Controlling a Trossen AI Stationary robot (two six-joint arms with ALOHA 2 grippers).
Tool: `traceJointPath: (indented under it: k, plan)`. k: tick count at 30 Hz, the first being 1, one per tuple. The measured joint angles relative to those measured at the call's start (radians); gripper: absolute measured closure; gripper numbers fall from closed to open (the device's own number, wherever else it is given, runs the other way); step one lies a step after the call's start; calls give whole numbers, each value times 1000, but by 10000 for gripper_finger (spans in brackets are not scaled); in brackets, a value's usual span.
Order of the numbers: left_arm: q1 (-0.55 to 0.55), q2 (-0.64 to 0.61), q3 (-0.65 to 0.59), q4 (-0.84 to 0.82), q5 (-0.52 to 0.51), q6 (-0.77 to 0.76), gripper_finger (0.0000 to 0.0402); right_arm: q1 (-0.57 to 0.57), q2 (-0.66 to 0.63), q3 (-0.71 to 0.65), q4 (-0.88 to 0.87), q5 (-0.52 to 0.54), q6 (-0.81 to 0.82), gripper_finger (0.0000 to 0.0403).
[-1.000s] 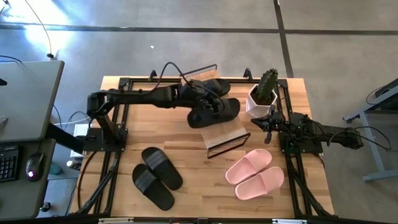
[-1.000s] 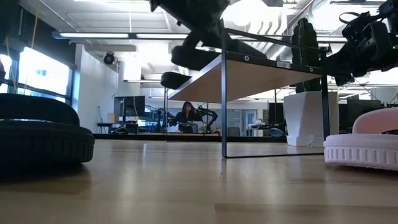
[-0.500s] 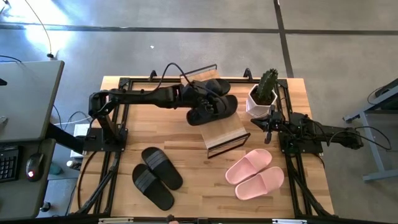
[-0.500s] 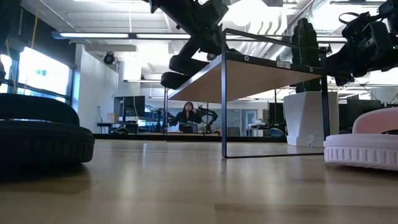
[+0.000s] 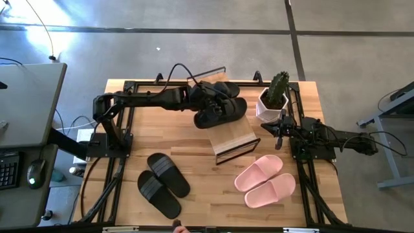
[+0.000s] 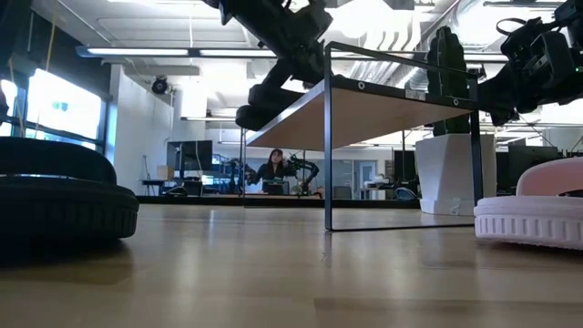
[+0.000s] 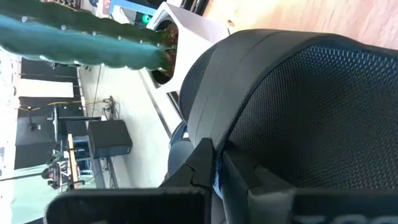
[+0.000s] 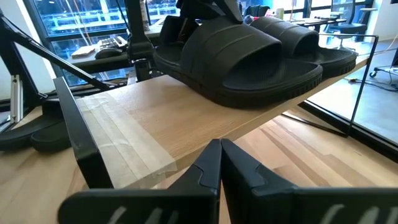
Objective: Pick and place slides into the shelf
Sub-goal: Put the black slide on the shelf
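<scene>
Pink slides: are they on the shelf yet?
No. In the high view the pink slides lie side by side on the table, in front of the shelf.

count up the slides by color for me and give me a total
Black slides: 4, two on the shelf at and, two on the table at and.
Pink slides: 2, at and.
Total: 6.

the left arm stretches across the table, its gripper (image 5: 208,103) closed on a black slide over the shelf. the right arm stays folded low at the table's right edge, gripper (image 5: 279,134) closed.
</scene>
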Motion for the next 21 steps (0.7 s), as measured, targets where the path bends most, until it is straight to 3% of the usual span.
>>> traceJointPath:
  k: [21]
  plan:
    - [5, 1, 0, 29, 1, -7, 344, 0, 0, 0, 0, 0, 0, 402]
